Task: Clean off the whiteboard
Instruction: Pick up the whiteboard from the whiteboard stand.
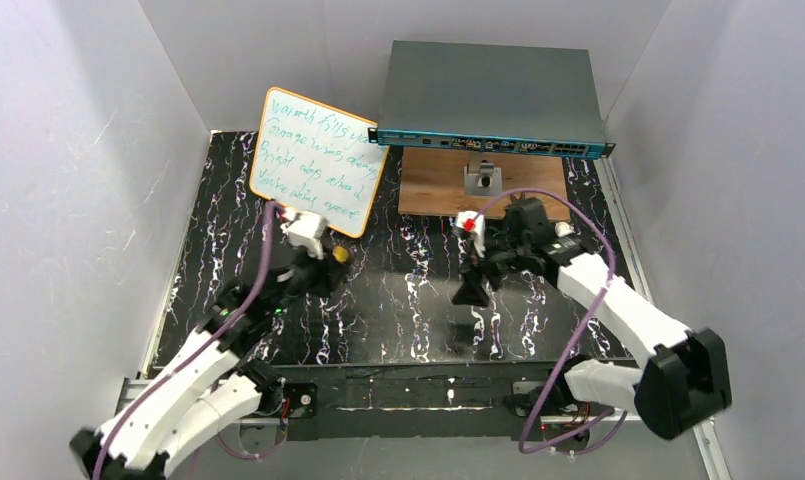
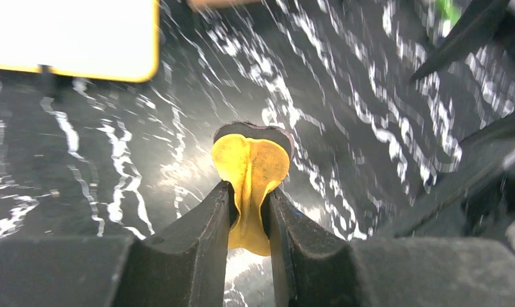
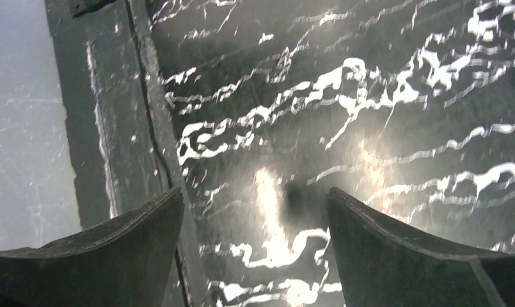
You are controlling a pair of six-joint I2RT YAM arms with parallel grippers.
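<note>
The whiteboard (image 1: 318, 160) with an orange rim stands tilted at the back left, covered in green-blue handwritten lines. One blank corner of it shows at the top left of the left wrist view (image 2: 69, 38). My left gripper (image 1: 325, 262) is just in front of and below the board. It is shut (image 2: 249, 192) on a small yellow eraser pad (image 2: 250, 160) with a dark face, held above the black marbled table. The pad also shows in the top view (image 1: 339, 255). My right gripper (image 1: 472, 288) is open and empty (image 3: 254, 199), pointing down over the table's middle.
A grey network switch (image 1: 493, 100) with a blue front sits at the back, overhanging a brown wooden board (image 1: 428, 190) that carries a small metal stand (image 1: 481, 178). White walls enclose the table. The table's edge strip (image 3: 114, 128) shows in the right wrist view.
</note>
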